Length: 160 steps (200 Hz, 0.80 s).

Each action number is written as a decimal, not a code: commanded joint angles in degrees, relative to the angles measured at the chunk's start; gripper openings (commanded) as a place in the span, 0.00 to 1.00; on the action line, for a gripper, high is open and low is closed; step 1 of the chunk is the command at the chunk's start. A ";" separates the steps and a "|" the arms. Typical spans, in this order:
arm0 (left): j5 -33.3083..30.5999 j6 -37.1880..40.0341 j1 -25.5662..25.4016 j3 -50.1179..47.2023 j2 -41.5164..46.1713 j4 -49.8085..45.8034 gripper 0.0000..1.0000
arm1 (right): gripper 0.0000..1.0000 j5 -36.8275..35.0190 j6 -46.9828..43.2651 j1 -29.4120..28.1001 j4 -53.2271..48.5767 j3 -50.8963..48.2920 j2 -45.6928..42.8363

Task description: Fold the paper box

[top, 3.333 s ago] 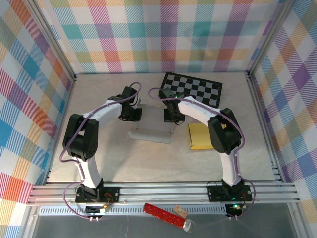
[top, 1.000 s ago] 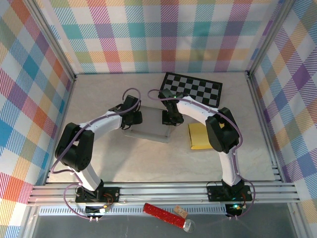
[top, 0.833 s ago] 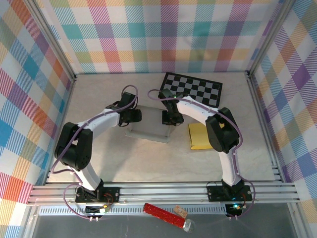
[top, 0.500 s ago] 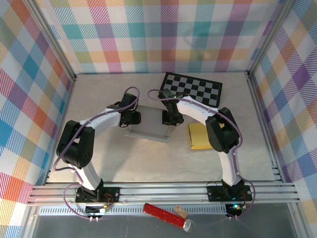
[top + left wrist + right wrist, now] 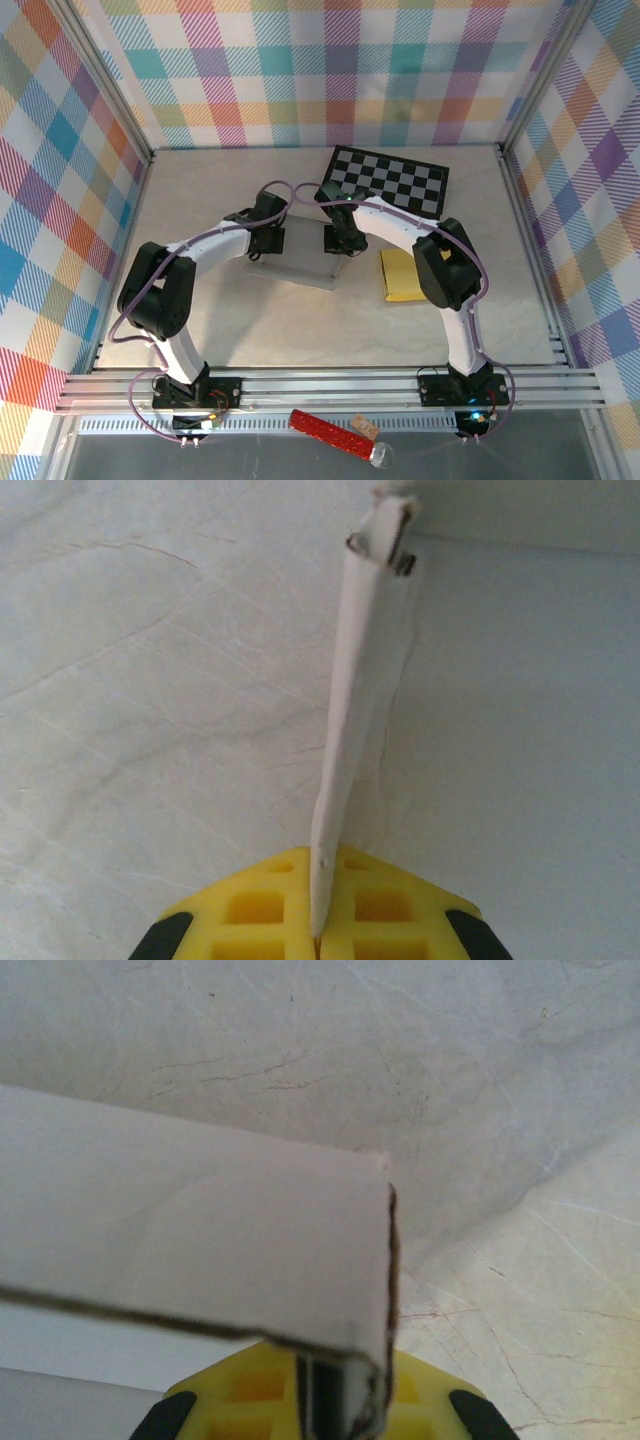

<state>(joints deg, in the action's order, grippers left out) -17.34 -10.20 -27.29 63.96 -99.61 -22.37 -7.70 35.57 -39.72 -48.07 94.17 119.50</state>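
Left hand [image 5: 318, 935] is pinched on the thin left flap [image 5: 352, 730], right hand [image 5: 335, 1405] is clamped on the right wall [image 5: 200, 1230] of the paper box [image 5: 300, 262] in the middle of the counter [image 5: 220, 320], just short of the checkerboard [image 5: 395, 180], and I'd say swing both sides up together, evenly, no twisting.

The paper box [image 5: 200, 1230] is matt white card with a brown raw edge; the counter [image 5: 150, 680] looks smooth, pale and marble-veined.
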 commanded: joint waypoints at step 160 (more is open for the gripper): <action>-7.56 -5.99 -4.26 -1.40 4.75 2.18 0.56 | 0.00 -1.78 4.51 -1.50 -3.69 -2.04 0.91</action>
<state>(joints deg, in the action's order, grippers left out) -32.40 -17.76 -33.36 61.32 -100.25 -19.35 -8.36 39.33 -40.64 -49.01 94.17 119.50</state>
